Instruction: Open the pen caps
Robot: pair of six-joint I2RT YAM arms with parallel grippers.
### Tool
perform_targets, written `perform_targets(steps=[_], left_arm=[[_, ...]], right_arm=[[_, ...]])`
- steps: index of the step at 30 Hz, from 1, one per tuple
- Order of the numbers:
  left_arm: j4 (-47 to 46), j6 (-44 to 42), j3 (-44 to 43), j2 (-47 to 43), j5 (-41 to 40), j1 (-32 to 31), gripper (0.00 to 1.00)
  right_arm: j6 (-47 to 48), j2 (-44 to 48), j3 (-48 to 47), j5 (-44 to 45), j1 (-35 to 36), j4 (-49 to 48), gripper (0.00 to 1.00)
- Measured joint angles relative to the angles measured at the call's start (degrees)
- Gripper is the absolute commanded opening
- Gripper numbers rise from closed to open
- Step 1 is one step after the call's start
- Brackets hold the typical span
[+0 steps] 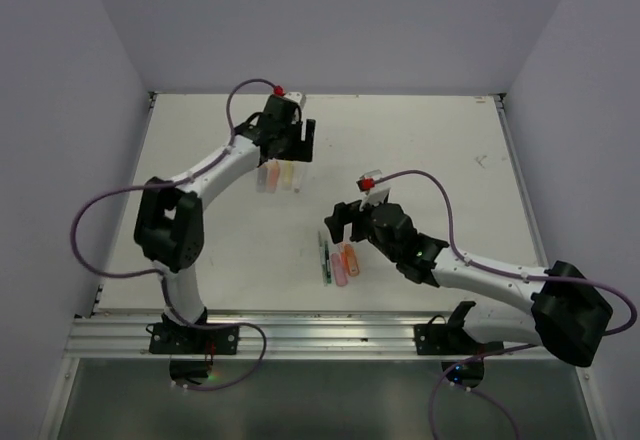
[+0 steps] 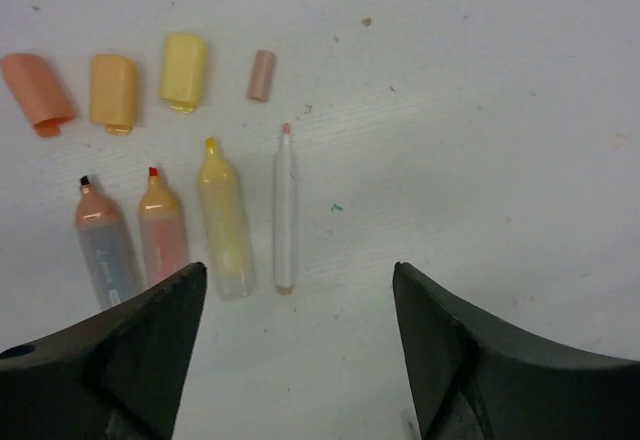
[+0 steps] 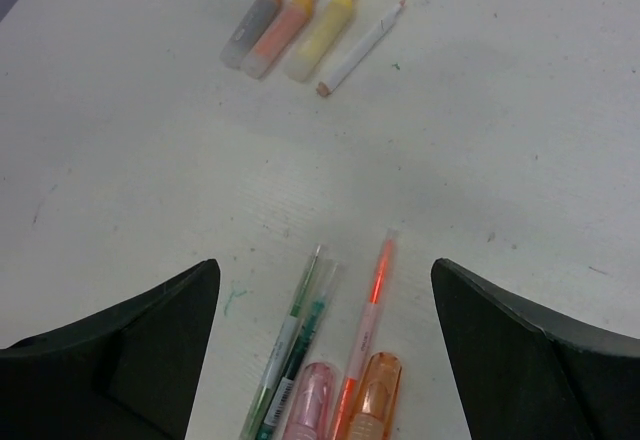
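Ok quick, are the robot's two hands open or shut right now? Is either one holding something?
Left gripper: open, holding nothing.
Right gripper: open, holding nothing.

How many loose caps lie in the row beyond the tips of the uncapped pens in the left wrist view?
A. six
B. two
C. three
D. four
D: a salmon cap, an orange cap, a yellow cap and a small slim pale cap lie there, one opposite each of the four uncapped pens.
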State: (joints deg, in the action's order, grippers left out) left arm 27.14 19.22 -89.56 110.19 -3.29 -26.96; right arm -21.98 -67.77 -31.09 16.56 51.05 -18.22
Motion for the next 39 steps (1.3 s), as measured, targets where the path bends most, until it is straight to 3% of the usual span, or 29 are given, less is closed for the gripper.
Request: perform_targets(steps=[4, 11, 16, 27, 39], left_arm=[[-3.9, 2.5, 9.6, -18.1, -0.5, 0.0, 1.00], [-10.1, 5.8, 27.8, -46.1, -4.5, 0.0, 1.00], [-10.2, 6.8, 40.4, -57.0, -7.3, 0.0, 1.00], [-10.1, 7.8, 51.4, -61.2, -6.8, 0.0, 1.00], [-13.8, 9.8, 53.9, -57.5, -2.5, 0.0, 1.00]], right_arm=[[-0.3, -3.5, -5.5, -0.5, 0.9, 6.1, 0.80], [-2.8, -12.6, -14.2, -0.6, 4.6, 18.1, 0.44], [-5.1, -18.8, -18.9, -0.6, 7.7, 25.2, 0.33], [-10.4, -27.1, -23.7, 0.5, 9.8, 34.6, 0.24], [-11.1, -30.8, -26.3, 0.7, 10.8, 36.1, 0.24]])
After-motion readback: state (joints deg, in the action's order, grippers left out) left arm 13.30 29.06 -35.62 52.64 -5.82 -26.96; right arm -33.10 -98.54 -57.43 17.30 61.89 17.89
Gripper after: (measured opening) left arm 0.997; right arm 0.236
